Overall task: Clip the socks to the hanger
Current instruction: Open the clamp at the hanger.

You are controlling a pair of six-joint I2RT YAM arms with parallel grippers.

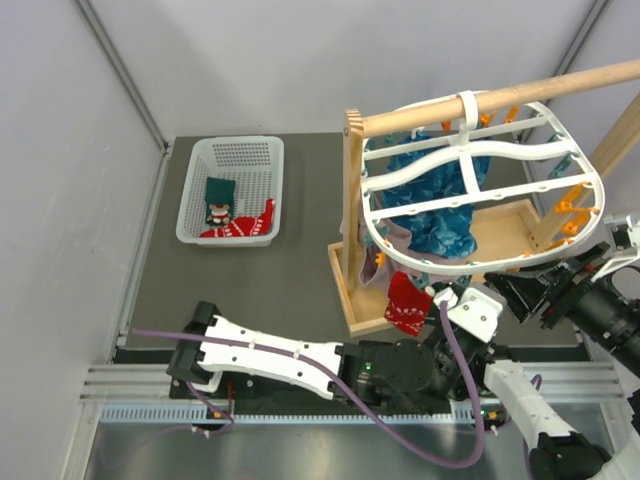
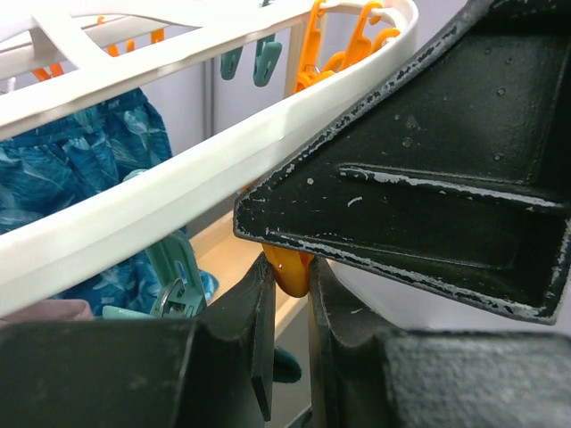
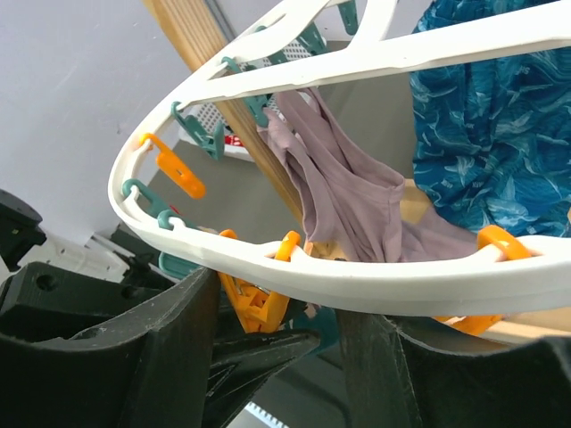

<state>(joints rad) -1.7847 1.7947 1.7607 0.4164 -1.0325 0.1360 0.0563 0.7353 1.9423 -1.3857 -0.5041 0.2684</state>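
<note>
The white oval hanger (image 1: 470, 195) hangs from a wooden rod. One red sock (image 1: 408, 305) hangs from its near rim. A green sock (image 1: 218, 195) and a red sock (image 1: 245, 225) lie in the basket. My left gripper (image 1: 440, 297) is under the near rim (image 2: 178, 178), and in the left wrist view it (image 2: 288, 276) is shut on an orange clip (image 2: 287, 267). My right gripper (image 1: 497, 283) is just to the right, and in the right wrist view it (image 3: 281, 330) is open below the rim (image 3: 401, 272). That clip (image 3: 259, 303) and the left finger sit between its fingers. Neither gripper visibly holds a sock.
A white perforated basket (image 1: 190, 200) sits at the back left. The wooden stand (image 1: 352, 200) carries the rod. A teal-blue cloth (image 1: 450, 220) and a mauve cloth (image 3: 348, 196) hang inside the frame. Orange and teal clips line the rim.
</note>
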